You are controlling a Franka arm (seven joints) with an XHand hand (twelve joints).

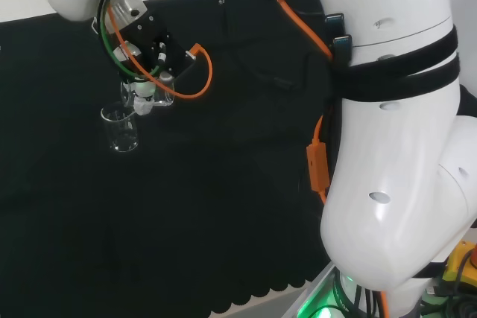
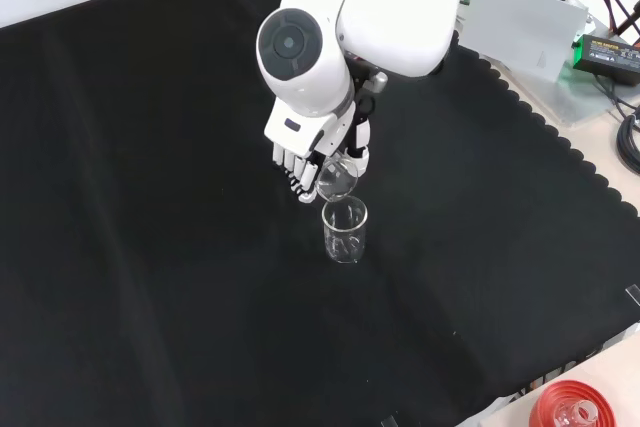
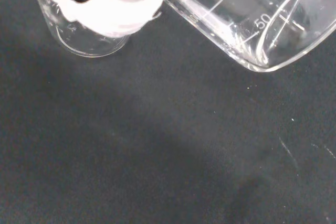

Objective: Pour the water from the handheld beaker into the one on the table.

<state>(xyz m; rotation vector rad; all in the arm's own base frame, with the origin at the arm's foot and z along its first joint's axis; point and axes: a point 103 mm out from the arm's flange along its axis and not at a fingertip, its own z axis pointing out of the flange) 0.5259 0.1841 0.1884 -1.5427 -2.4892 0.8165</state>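
A clear glass beaker (image 2: 344, 230) stands upright on the black cloth; in the head view this table beaker (image 1: 119, 128) is left of the arm. Just above it my hand (image 2: 300, 162) is curled round a second clear beaker (image 2: 337, 178), which is tilted with its mouth toward the standing one. In the head view the hand (image 1: 153, 57) hangs over the held beaker (image 1: 162, 96). The wrist view shows the held beaker (image 3: 252, 19) close up, with graduation marks, tipped on its side. There a white fingertip (image 3: 105, 9) partly covers the table beaker (image 3: 89, 43). I cannot make out any water.
A red ribbed ring stand (image 2: 570, 409) with glassware sits at the front view's lower right corner. A grey box (image 2: 525, 17) and cables lie past the cloth's scalloped edge at the upper right. The arm's white links (image 1: 395, 147) take up the head view's right side.
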